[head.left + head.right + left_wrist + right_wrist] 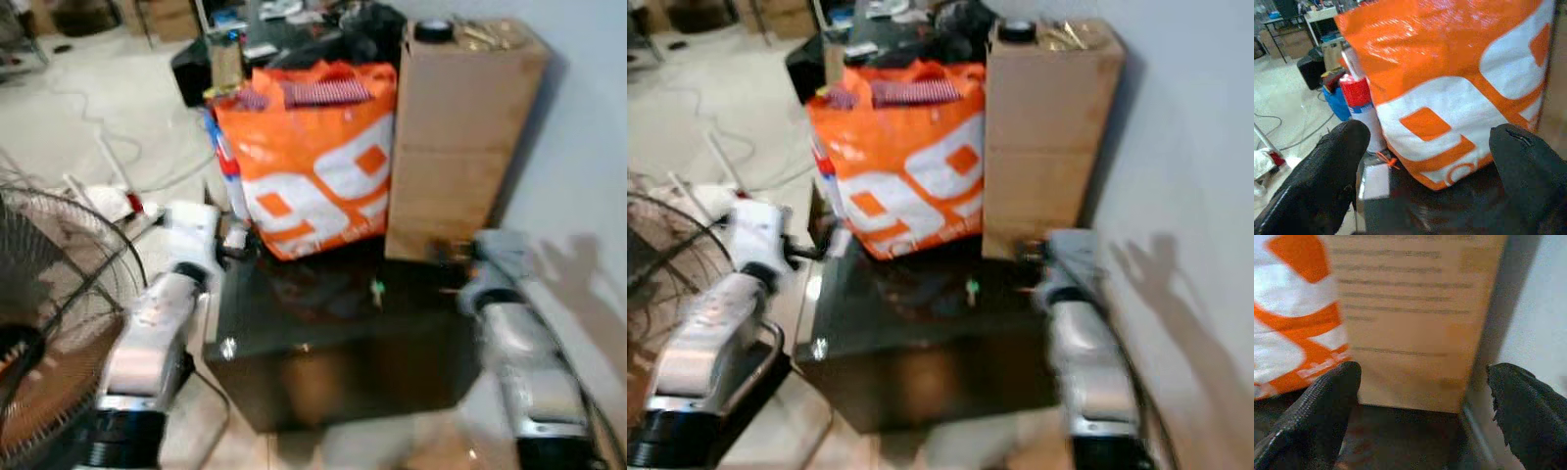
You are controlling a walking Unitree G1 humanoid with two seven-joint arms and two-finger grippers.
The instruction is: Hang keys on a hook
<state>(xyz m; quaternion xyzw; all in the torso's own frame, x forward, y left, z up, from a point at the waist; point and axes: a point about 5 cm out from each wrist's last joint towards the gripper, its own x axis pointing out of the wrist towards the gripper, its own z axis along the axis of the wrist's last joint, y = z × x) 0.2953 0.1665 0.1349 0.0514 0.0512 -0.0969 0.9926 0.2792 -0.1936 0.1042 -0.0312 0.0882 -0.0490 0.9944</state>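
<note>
Roughly left to right: round wire fan (44, 323) at far left on the floor (88, 117), cables trailing across it. Left end effector (1425, 147) raised at the left edge of the dark glossy desk (333, 333), fingers (1327, 176) spread wide, released, gripping nothing. Same wrist view: red-capped can (1355, 90) and blue item just beside the orange-and-white shopping bag (309, 162), small orange tag at the bag's foot; head views only hint at these, blurred. Bag stands on the desk's far side, striped fabric poking out of the top. Small green object (376, 287) on the desktop near middle, too small to tell if it is the keys; hook cannot be made out. Tall cardboard box (460, 137) just right of the bag, touching or nearly so, black tape roll (433, 30) and brassy bits on top. Right end effector (1425, 401) near the box's base, fingers (1312, 416) apart, released, empty. Right wrist view adds printed text lines on the box face. Pale wall (588, 147) at far right, arm shadow on it. Head views motion-blurred.
</note>
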